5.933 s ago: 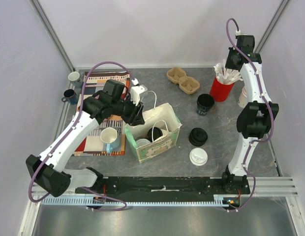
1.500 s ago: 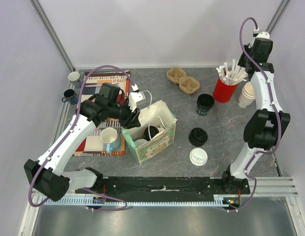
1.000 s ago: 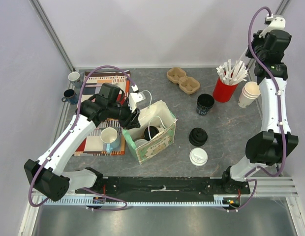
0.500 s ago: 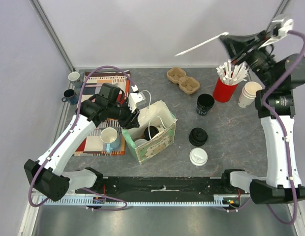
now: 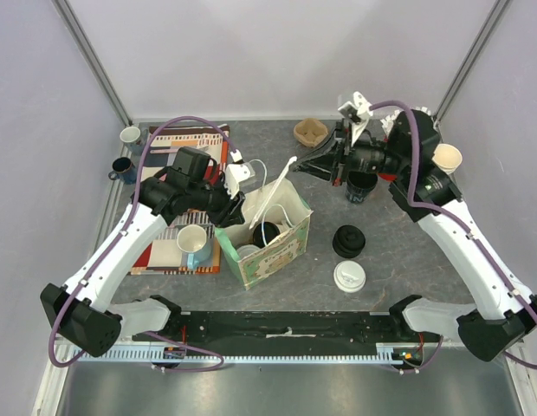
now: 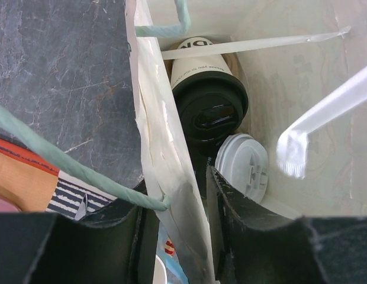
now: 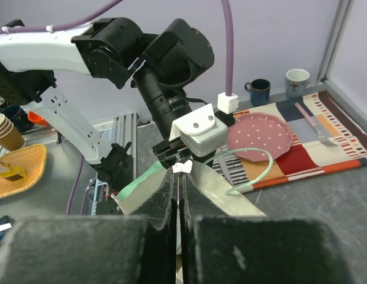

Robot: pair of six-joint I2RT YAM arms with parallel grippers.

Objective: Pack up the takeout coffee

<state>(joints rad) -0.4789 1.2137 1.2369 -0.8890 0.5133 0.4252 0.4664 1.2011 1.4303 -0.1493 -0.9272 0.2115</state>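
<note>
A patterned paper bag (image 5: 274, 254) stands open in the middle of a grey table (image 5: 398, 251). The left gripper (image 5: 233, 206) grasps the bag's left wall, one finger inside and one outside. At the bottom of the bag, a takeout coffee (image 6: 243, 169) with a white lid sits just beside a leaning black-lidded cup (image 6: 210, 112). The right gripper (image 5: 303, 165) reaches in from the right, its fingers pinched tight on a paper-wrapped straw (image 5: 270, 195) whose lower end dips into the bag's mouth. A second white sip lid (image 5: 349, 276) sits on the table right of the bag, near a black lid (image 5: 347, 240). Whether a cup stands under it cannot be told.
</note>
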